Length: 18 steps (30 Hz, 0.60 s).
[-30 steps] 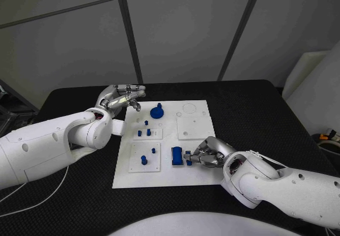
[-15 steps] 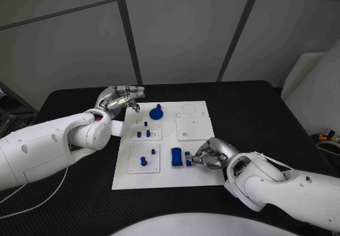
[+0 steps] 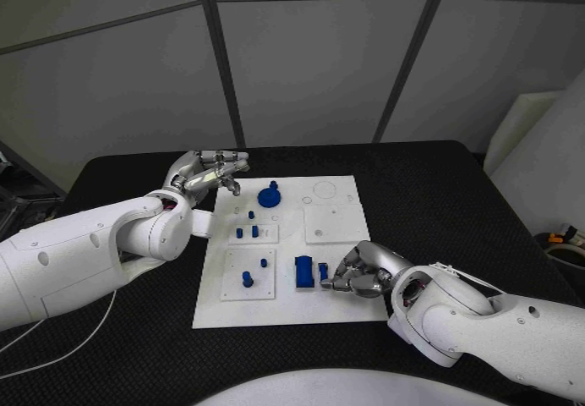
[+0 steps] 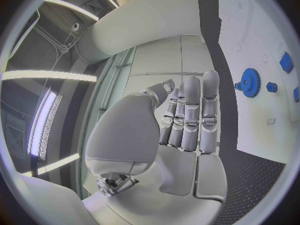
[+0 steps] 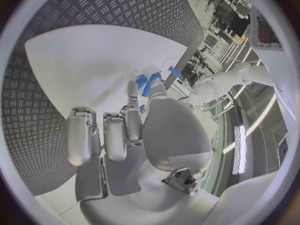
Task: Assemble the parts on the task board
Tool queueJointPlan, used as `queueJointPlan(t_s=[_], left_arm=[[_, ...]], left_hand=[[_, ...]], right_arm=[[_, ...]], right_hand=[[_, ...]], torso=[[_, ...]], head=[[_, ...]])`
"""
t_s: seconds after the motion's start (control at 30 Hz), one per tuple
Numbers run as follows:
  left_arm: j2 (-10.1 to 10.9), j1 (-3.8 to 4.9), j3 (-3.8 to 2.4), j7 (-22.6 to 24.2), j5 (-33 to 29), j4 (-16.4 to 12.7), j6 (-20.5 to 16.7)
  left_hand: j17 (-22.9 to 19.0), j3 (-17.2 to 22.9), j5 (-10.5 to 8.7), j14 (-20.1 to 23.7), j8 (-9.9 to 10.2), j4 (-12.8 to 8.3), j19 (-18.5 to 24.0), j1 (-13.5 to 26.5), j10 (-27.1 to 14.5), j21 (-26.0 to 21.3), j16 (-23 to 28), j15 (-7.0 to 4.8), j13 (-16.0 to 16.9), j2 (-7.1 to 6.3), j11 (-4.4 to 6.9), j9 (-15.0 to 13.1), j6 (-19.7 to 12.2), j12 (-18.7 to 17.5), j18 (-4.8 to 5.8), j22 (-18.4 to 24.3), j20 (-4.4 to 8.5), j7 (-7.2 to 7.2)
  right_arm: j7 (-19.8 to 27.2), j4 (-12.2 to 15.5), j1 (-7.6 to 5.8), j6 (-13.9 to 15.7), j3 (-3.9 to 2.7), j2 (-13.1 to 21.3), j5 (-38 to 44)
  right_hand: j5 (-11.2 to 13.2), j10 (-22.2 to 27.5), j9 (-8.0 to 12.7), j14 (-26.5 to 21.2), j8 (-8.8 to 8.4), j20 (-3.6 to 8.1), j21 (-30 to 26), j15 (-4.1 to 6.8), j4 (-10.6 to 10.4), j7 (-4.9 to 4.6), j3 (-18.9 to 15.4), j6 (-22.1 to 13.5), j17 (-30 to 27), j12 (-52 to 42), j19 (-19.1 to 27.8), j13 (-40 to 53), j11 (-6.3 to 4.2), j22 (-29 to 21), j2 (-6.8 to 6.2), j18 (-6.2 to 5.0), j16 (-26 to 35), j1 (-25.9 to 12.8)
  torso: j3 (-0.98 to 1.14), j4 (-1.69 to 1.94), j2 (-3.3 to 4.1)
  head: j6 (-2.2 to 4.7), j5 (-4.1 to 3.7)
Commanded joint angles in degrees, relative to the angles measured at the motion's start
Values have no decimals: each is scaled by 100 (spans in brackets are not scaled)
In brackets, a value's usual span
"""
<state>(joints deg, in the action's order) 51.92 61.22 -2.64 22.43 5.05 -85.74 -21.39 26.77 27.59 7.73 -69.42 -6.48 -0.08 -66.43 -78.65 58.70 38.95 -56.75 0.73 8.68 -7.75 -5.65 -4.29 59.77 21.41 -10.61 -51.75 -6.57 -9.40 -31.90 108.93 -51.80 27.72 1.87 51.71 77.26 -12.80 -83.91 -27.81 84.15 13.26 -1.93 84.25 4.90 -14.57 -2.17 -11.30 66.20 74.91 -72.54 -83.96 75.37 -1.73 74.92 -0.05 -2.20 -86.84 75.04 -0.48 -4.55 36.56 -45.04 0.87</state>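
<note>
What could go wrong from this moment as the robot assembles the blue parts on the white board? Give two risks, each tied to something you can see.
1. The right hand has its closed fingertips at a small blue part right beside the blue block; it might knock the block or slip from the fingertips.
2. The left hand hovers at the task board edge near the blue gear; a stray move could bump it.

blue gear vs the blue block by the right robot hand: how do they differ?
Shape: the gear is round and toothed with a knob on top; the block is a plain rectangular piece.
Place: the gear sits at the far end of the white board, near the left robot hand; the block sits at the near end.
Contact: nothing touches the gear; the right robot hand works right beside the block.
Both are blue.
</note>
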Motion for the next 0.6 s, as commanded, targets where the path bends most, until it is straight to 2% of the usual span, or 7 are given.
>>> queueJointPlan(t_s=[0.03, 0.13, 0.3, 0.47, 0.6], left_arm=[[-7, 3, -4, 9, -7, -1, 58], [-7, 2, -4, 10, -7, -5, 59], [-4, 1, -4, 12, -7, -15, 59], [0, 1, -4, 13, -7, -25, 57], [3, 1, -4, 12, -7, -31, 55]], left_hand=[[-6, -43, -7, 42, 29, -1, 26, 40, -51, -31, -7, 15, -2, 28, 7, 10, -49, 28, 20, 6, 5, -3], [-6, -43, -7, 42, 29, -1, 26, 40, -51, -31, -7, 15, -2, 28, 7, 10, -49, 28, 20, 6, 5, -3], [-6, -43, -7, 42, 29, -1, 26, 40, -51, -31, -7, 15, -2, 28, 7, 10, -49, 28, 20, 6, 5, -3], [-6, -43, -7, 42, 29, -1, 26, 40, -51, -31, -7, 15, -2, 28, 7, 10, -49, 28, 20, 6, 5, -3], [-6, -43, -7, 42, 29, -1, 26, 40, -51, -31, -7, 15, -2, 28, 7, 10, -49, 28, 20, 6, 5, -3]], right_arm=[[123, -8, -4, -184, 1, -3, 42], [106, -49, -4, -200, 1, -18, 42], [64, -163, -4, -181, 1, -62, 47], [76, -313, -4, -135, 0, -119, -11], [86, -416, -4, -135, 0, -172, -46]], right_hand=[[30, -102, -7, 463, 6, 38, -17, 21, 40, -14, 2, -9, 913, 18, -34, 320, -10, 883, -1, 18, 11, 64], [34, -102, -8, 463, 7, 37, -18, 21, 43, -13, 3, -8, 912, 20, -32, 319, -10, 881, 7, 17, 12, 73], [44, -104, -25, 465, 10, 39, -16, 25, 91, -1, 36, -2, 920, 15, -36, 325, -19, 886, 96, 18, 8, 212], [3, -109, -38, 467, 18, 41, -13, 28, 51, 2, 36, 12, 931, 6, -40, 332, -21, 891, 189, 19, 2, 204], [-38, -111, -45, 468, 22, 43, -9, 30, 42, 9, 33, 17, 933, 3, -44, 336, -26, 895, 216, 21, 1, 213]], torso=[[-3, -3, 2], [-3, 3, 12], [-2, 7, 10], [-4, 10, 14], [3, 5, 16]], head=[[2, -7], [4, -6], [-2, 0], [-6, -6], [-17, 10]])
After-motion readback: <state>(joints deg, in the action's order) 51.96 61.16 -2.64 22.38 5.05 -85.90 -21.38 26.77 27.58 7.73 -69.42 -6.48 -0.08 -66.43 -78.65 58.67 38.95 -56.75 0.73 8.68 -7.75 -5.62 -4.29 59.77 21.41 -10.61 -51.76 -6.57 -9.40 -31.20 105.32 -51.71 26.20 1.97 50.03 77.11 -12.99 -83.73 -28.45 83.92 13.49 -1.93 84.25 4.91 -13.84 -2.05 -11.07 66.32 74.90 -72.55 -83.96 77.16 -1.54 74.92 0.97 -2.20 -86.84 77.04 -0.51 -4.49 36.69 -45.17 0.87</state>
